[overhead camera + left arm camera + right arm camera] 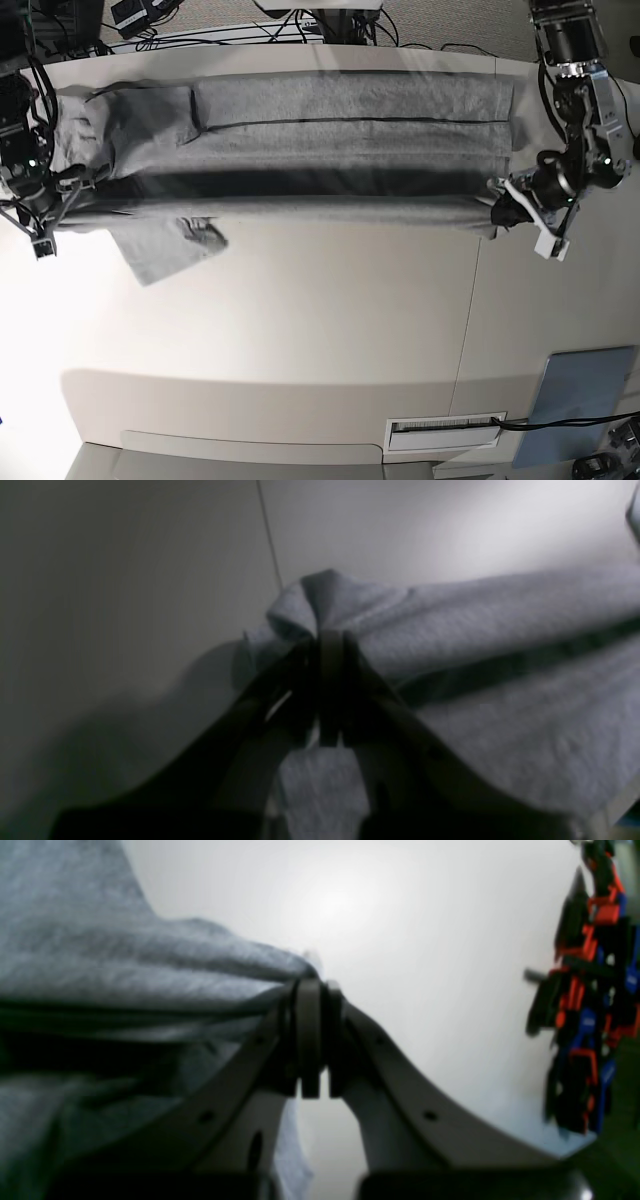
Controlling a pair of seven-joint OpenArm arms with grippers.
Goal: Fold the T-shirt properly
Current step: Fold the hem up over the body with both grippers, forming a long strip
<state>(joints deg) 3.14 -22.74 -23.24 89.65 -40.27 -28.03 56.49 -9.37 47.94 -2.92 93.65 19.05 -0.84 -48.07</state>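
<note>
Pincers, left (330,645) and right (312,990), clamp opposite ends of the T-shirt (340,130)'s raised front edge above bare table (300,320).

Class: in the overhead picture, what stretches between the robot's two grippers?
In the base view, the T-shirt spans from right gripper to left gripper.

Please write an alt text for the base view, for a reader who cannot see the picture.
Seen from above, a grey T-shirt lies stretched across a white table, and two robot arms pinch its near edge at the two ends, lifting that edge. The left gripper is at the picture's right, the right gripper at its left; one sleeve hangs toward the viewer.
</note>
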